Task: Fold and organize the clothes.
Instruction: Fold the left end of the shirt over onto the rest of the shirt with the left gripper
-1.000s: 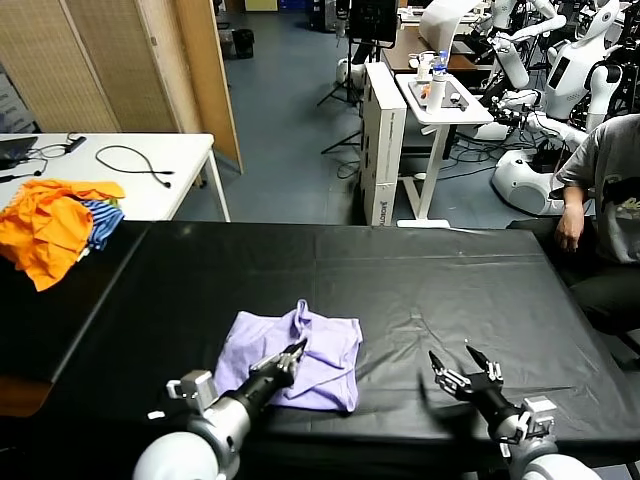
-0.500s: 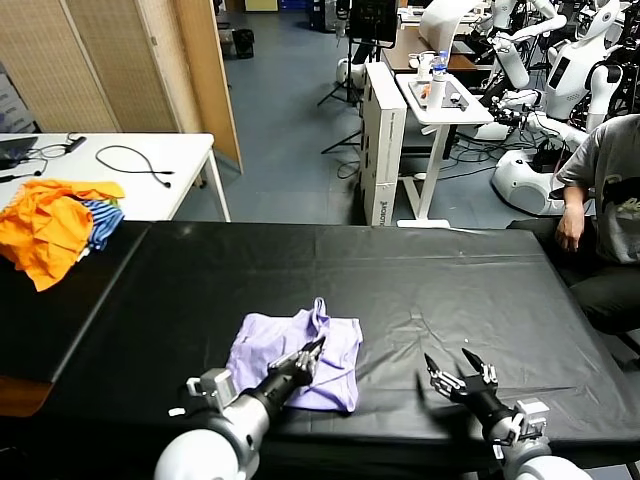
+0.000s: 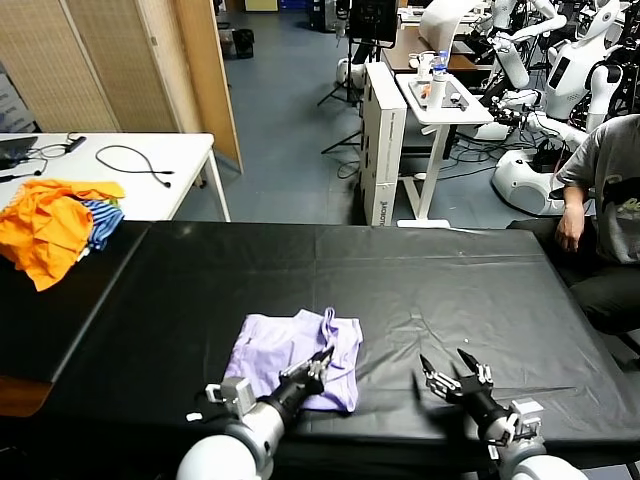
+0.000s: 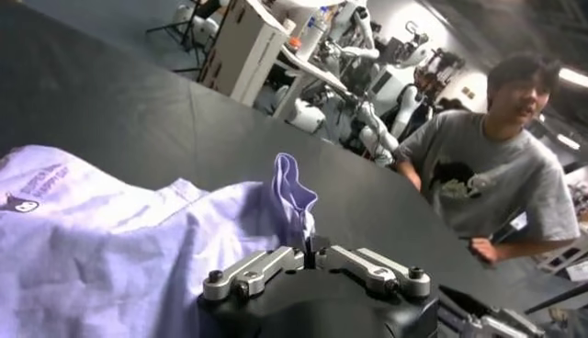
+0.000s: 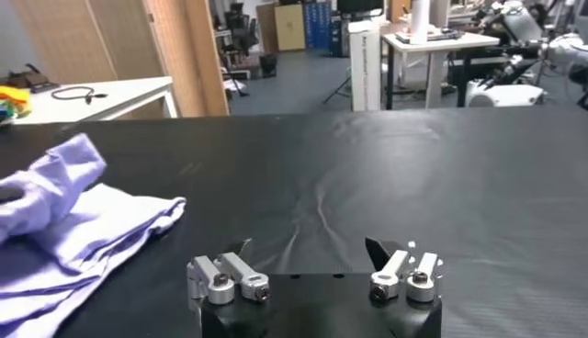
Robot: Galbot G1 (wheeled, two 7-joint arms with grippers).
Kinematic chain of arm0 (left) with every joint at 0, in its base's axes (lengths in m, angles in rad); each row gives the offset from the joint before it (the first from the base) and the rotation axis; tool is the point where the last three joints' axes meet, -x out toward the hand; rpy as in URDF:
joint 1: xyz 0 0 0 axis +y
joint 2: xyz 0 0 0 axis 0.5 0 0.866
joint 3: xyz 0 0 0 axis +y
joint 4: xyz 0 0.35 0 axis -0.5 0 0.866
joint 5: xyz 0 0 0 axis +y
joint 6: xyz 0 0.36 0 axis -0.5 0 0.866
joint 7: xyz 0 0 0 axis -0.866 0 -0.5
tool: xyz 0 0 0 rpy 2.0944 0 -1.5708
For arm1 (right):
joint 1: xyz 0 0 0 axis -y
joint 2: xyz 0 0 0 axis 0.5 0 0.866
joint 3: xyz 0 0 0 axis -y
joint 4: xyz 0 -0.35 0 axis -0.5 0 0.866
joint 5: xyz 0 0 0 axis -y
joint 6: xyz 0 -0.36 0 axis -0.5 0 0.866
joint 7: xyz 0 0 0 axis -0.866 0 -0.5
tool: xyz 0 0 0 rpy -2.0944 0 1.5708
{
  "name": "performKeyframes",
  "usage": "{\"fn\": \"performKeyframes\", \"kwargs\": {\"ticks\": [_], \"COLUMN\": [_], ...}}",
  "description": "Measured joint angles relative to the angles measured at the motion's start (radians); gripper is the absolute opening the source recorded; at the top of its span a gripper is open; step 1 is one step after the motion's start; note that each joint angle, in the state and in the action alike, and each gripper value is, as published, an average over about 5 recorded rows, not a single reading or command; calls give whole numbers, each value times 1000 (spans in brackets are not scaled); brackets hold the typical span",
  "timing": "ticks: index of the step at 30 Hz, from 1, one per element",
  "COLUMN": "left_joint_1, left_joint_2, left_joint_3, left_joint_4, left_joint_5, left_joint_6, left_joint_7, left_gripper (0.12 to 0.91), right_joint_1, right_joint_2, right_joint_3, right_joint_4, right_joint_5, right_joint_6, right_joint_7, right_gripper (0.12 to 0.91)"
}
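- The lavender T-shirt [image 3: 297,353], bunched with a raised ridge [image 4: 292,188], is seen at the black table's [image 3: 450,280] near edge, around 6 o'clock.
- The left gripper [image 3: 318,362] holds the ridge pinched between its fingers, raised over the table.
- The fold could be sprung open if released carelessly.
- The right gripper [image 3: 452,378], jaws apart, is held toward 3 o'clock, off the shirt.

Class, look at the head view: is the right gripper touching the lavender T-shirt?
No. The right gripper hangs open over bare black table, well apart from the lavender T-shirt.
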Motion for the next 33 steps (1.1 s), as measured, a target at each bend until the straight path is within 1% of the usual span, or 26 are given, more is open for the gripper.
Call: {"fn": "performKeyframes", "kwargs": {"ticks": [1, 3, 4, 7, 8, 10, 12, 14, 18, 21, 24, 27, 30, 33], "left_joint_1": [2, 5, 5, 3, 1, -7, -15, -21, -18, -7, 6, 20, 34, 47], "left_joint_2": [-1, -2, -2, -4, -3, 4, 17, 35, 71, 86, 86, 80, 75, 71], "left_joint_3": [5, 15, 20, 26, 24, 12, -10, -41, -111, -149, -167, -177, -186, -192], "left_joint_4": [-1, -7, -11, -25, -31, -42, -52, -59, -61, -57, -52, -49, -48, -46], "left_joint_5": [-3, -13, -18, -12, -4, 14, 23, 26, 43, 77, 115, 142, 163, 182], "left_joint_6": [-2, -7, -10, -27, -33, -46, -57, -67, -88, -102, -111, -114, -115, -118], "left_joint_7": [-1, -2, -1, 9, 14, 24, 28, 29, 27, 26, 26, 26, 26, 26], "left_gripper": [430, 544, 619, 792, 834, 887, 901, 906, 907, 907, 907, 907, 907, 907], "right_joint_1": [0, -1, -1, 5, 9, 21, 37, 55, 94, 130, 178, 233, 287, 340], "right_joint_2": [-6, -16, -22, -41, -48, -64, -83, -105, -158, -200, -233, -256, -268, -267], "right_joint_3": [-3, -9, -13, -29, -37, -59, -86, -116, -184, -243, -307, -375, -440, -502], "right_joint_4": [1, 4, 5, 12, 16, 24, 35, 46, 75, 102, 122, 123, 109, 86], "right_joint_5": [2, 7, 10, 31, 43, 72, 94, 105, 109, 101, 74, 28, -15, -45], "right_joint_6": [0, 0, 0, -7, -13, -28, -39, -42, -37, -34, -36, -41, -57, -82], "right_joint_7": [-2, -5, -5, -3, -1, 3, -1, -17, -48, -54, -49, -58, -67, -59], "right_gripper": [907, 907, 907, 907, 907, 907, 907, 907, 907, 907, 907, 907, 907, 907]}}
